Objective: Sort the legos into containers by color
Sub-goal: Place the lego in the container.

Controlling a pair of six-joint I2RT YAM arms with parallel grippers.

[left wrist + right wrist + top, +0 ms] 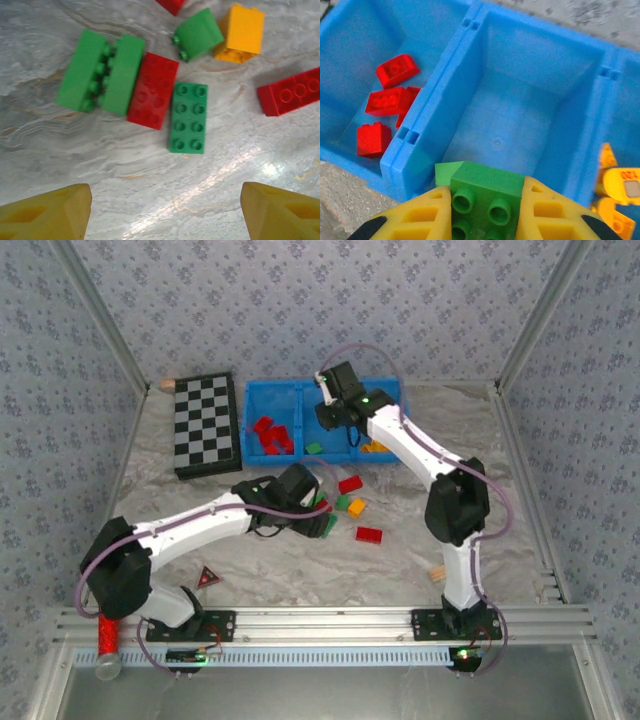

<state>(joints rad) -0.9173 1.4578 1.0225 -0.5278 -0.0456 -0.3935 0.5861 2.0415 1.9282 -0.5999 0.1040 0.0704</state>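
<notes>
Well, I saw the right gripper (485, 200) clamped on a green brick (487, 181) at bottom centre, seemingly above the middle compartment of the blue tray (462, 60); the left gripper (165, 207) stood open below loose legos (187, 117) mid-frame.

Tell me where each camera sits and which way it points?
Top external: fixed above and behind the robot, looking down on the table, blue tray and checkerboard; left arm and right arm show whole.
Left wrist: on the left arm, facing down at loose bricks; the open left tool shows yellow fingers at the bottom corners.
Right wrist: on the right arm, looking into the tray; right tool shut on a green brick.
Shared: top and right wrist both show red bricks in the tray's left compartment.
</notes>
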